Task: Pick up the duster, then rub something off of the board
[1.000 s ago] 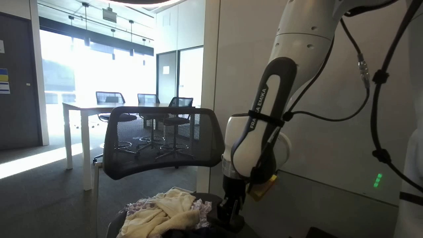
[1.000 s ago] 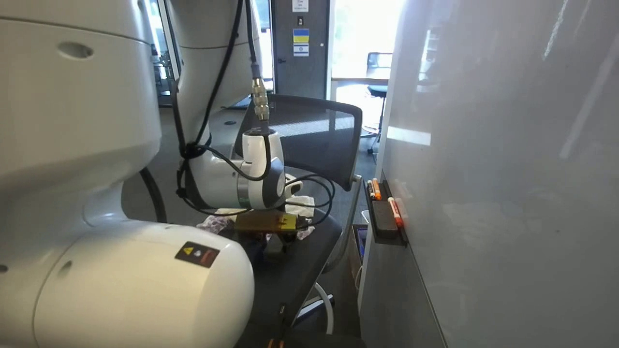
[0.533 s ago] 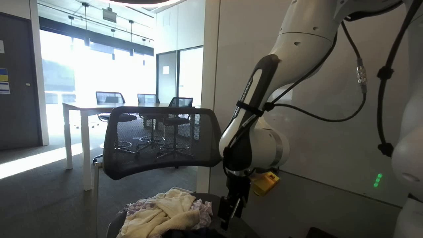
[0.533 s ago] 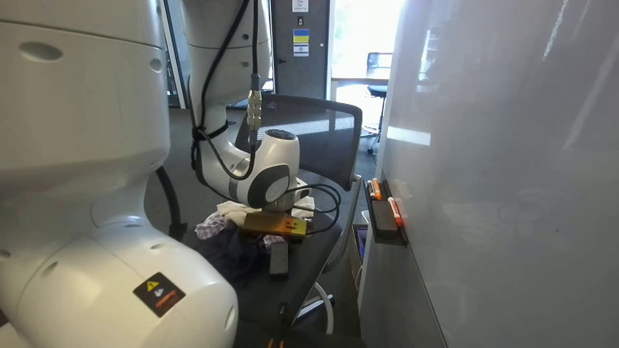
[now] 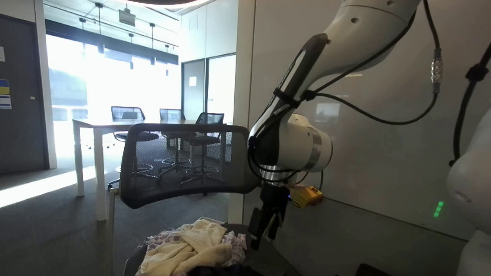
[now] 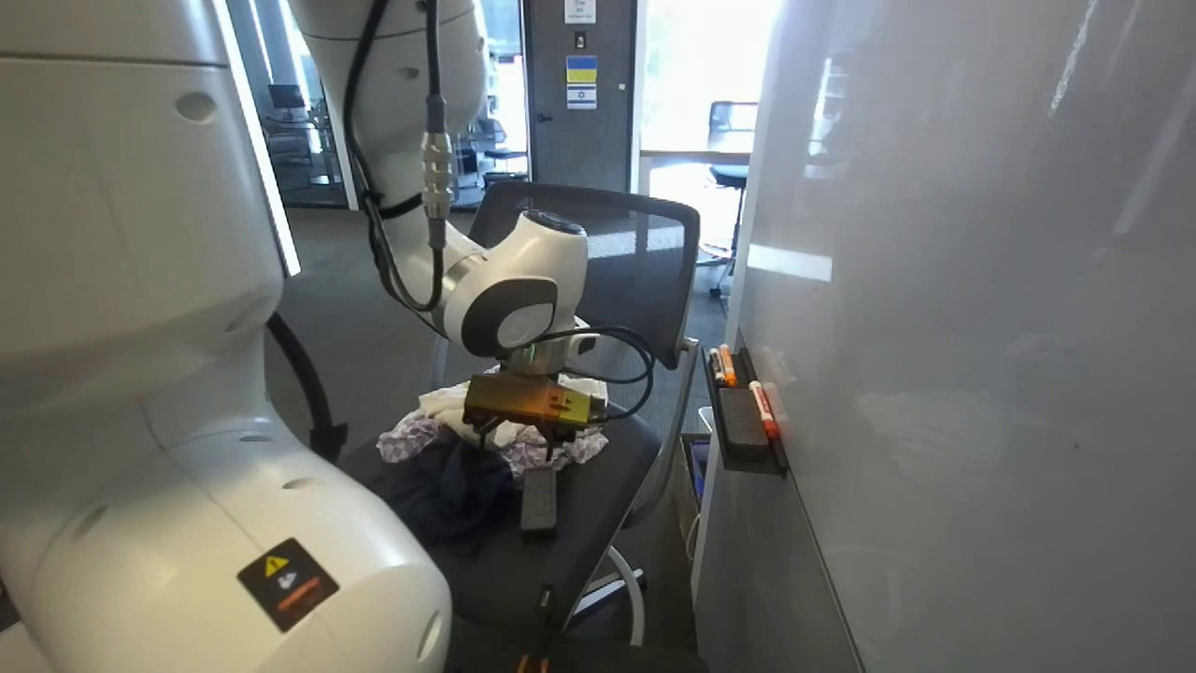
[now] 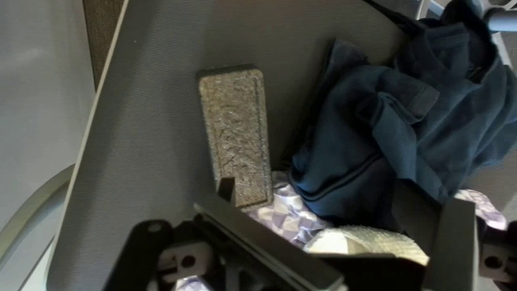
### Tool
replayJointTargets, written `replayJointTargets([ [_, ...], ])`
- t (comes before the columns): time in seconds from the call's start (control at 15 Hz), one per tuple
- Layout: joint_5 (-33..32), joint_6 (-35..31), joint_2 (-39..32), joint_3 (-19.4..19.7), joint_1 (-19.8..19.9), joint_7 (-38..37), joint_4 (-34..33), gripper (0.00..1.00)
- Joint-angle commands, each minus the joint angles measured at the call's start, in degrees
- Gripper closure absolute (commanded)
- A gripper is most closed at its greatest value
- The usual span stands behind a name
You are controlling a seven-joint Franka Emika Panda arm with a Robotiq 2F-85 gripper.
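Pointing lengthwise toward the chair back, the duster near a wide-spread pincer

The duster is grey-brown, the board white, the gripper mostly black; a navy cloth, cream cloth and purple-and-white checked cloth show.

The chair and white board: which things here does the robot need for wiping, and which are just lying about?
For the job:
duster, on the chair seat
white board, to be wiped
gripper, open

Just lying about:
dark blue cloth
cream cloth
checked cloth
markers by the board
dark block beside them, perhaps another duster
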State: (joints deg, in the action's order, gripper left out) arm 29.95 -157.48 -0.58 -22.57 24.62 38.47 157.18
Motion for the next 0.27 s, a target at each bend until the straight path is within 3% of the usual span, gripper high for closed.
replayJointTargets([
  [0.0, 0.4, 1.8, 1.4, 8.9, -9.3, 0.1, 0.0, 0.0],
  [0.2, 0.2, 3.3, 3.2, 9.2, -9.8, -0.1, 0.1, 0.0],
])
